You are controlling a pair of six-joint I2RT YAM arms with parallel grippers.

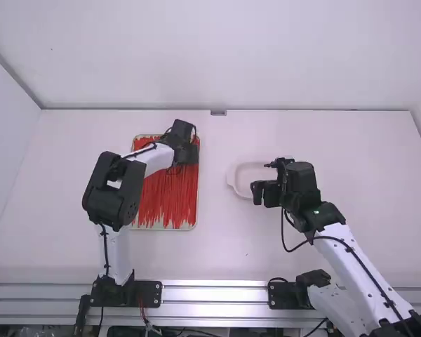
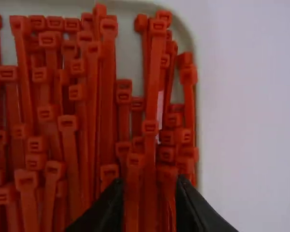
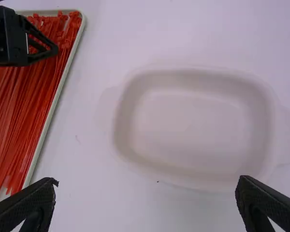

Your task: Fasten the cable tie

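The red cable ties [image 1: 168, 200] lie in a thick, loose pile on a pale tray [image 1: 165, 228], which sits left of the middle of the white counter [image 1: 337, 140], well in from every edge. The left end effector [image 1: 184, 144] is down at the tray's far right corner. In its own wrist view the left end effector [image 2: 149, 180] is not clenched: its black fingers [image 2: 111, 208] stand a little apart in the pile of ties [image 2: 63, 96], with a few of them running between the fingers, close to the tray's rounded rim [image 2: 183, 24]. A white dish [image 1: 237, 175] with small handles rests near the counter's middle, beside the tray and apart from it. The right end effector [image 1: 265, 184] hangs over the dish's near side, released, with its fingers [image 3: 24, 205] spread wide to either side of the dish [image 3: 193, 125].
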